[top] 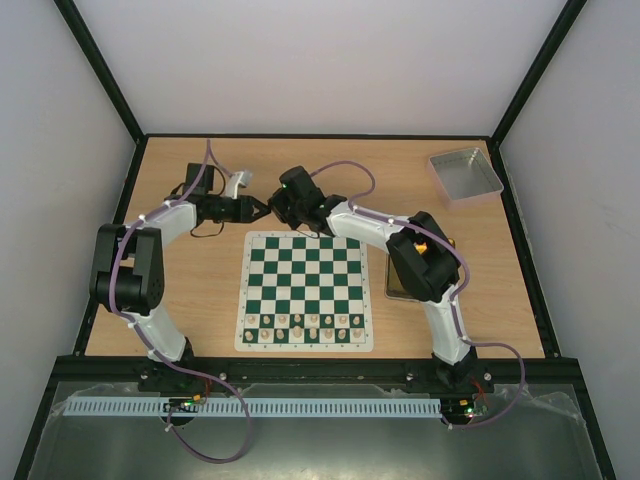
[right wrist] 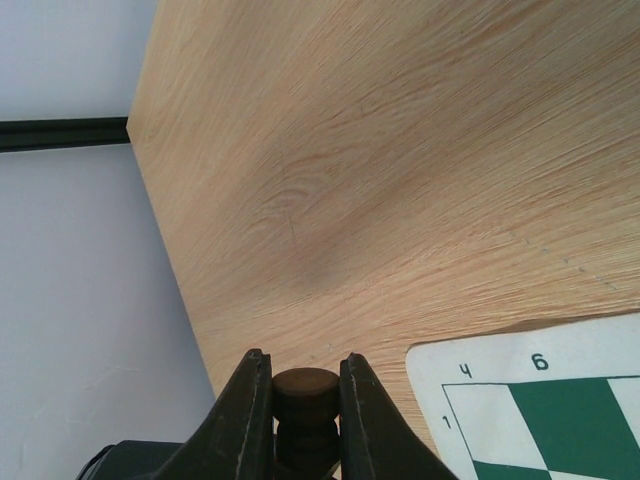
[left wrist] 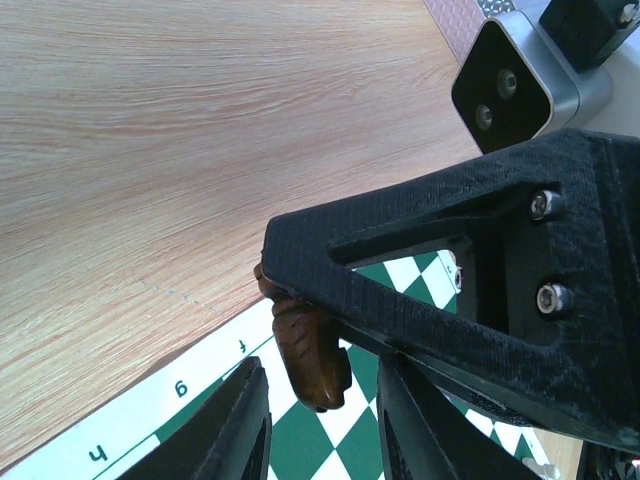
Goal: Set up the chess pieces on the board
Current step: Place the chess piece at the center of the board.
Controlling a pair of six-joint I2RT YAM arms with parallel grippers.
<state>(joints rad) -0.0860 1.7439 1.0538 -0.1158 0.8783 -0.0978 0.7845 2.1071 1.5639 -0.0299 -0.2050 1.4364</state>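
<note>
Looking down on a pale wood-grained counter (top: pixel 200 290), its bare timber spreading out to the left, right and far side of the board (top: pixel 305 290). Carrying that board flat at the middle of its near edge, green and white squares inside a white border, with letters and numbers printed along the edge. Showing a line of cream pieces (top: pixel 305 325) standing in the board's nearest ranks. Holding a grey tray (top: pixel 465 172) well beyond the board's far-right corner, close to the counter's back edge. Being closed in on three sides by plain white walls (top: pixel 330 60), with black frame bars (top: pixel 100 70) slanting up from the back corners. Ending, below the board's near side, at a black rail (top: pixel 320 365) with both arm bases bolted to it. Running a white slotted strip (top: pixel 300 408) along in front of that rail.

Bringing both hands together just past the board's far-left corner. Clamping the right hand (right wrist: pixel 303 372) on a dark brown chess piece (right wrist: pixel 305 392), with a finger pressing on either side of its round end. Holding it above bare wood just off that corner. Showing the same piece hanging over the board's white border in the left wrist view. Spreading the left hand (left wrist: pixel 322 385) with its fingers parted on either side of the piece, no contact to be seen.
</note>
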